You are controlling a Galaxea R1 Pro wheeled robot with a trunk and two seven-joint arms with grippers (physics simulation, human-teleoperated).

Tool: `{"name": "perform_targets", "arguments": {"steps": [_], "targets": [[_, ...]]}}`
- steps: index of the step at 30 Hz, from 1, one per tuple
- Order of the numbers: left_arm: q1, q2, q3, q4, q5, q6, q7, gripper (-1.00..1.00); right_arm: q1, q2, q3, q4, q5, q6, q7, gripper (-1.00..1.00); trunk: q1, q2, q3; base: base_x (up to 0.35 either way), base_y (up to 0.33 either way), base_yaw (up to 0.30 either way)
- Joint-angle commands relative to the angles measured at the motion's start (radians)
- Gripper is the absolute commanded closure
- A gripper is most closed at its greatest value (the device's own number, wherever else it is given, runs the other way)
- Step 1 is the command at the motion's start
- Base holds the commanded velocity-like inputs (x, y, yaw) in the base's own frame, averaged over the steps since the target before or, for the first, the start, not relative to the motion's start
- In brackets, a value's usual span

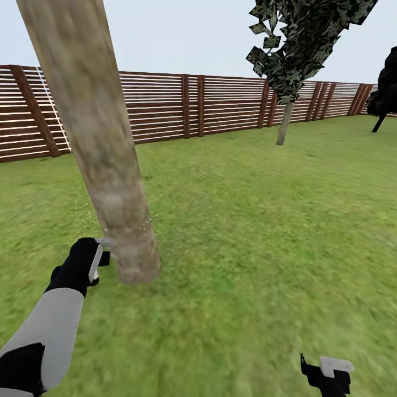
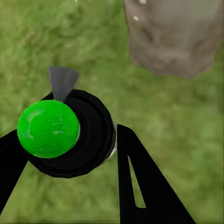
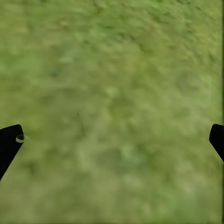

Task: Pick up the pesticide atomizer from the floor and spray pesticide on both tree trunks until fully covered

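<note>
A thick mottled grey-beige tree trunk [image 1: 105, 160] leans up from the grass at the left, and its base shows in the left wrist view [image 2: 175, 39]. My left gripper [image 1: 91, 263] is shut on the pesticide atomizer [image 2: 70, 135], a dark round bottle with a green top. Its thin grey spray head [image 1: 105, 242] points at the trunk's lower part, with a clear gap between them. Fine pale specks float beside the trunk. A second tree [image 1: 285, 122] with a slim pale trunk stands far back right by the fence. My right gripper [image 1: 326, 375] hangs open low at the right, above bare grass [image 3: 112, 93].
A brown slatted fence [image 1: 220, 105] runs across the back of the lawn. A dark conifer [image 1: 386, 88] stands at the far right edge. Open grass [image 1: 248, 220] lies between the near trunk and the far tree.
</note>
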Motion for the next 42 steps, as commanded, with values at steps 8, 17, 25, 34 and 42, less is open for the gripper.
{"name": "perform_targets", "arguments": {"steps": [8,17,25,34,42], "targets": [[0.005,0.095,-0.153,0.002,-0.018,0.004,-0.199,1.00,-0.001,-0.001,-0.006,0.001,0.011,-0.004,-0.005,-1.00,0.000,0.000,-0.001,0.002,0.000,0.000],[0.005,0.089,-0.154,0.001,-0.014,0.006,-0.204,1.00,-0.001,0.000,-0.006,0.001,0.011,-0.004,-0.005,-1.00,0.000,0.000,-0.001,0.211,-0.120,0.000],[0.005,0.086,-0.153,-0.001,-0.014,0.006,-0.205,1.00,-0.001,0.000,-0.006,0.001,0.011,-0.003,-0.005,-1.00,0.000,0.000,-0.001,-0.030,-0.178,0.000],[0.004,0.080,-0.152,-0.001,-0.011,0.006,-0.204,1.00,-0.001,0.000,-0.005,0.001,0.011,-0.004,-0.005,-1.00,0.000,0.000,-0.001,-0.015,-0.266,0.000],[-0.001,0.055,-0.153,-0.002,-0.012,0.005,-0.202,1.00,-0.001,0.002,-0.004,0.001,0.011,-0.004,-0.005,-1.00,0.000,0.000,-0.001,0.124,-0.263,0.096]]}}
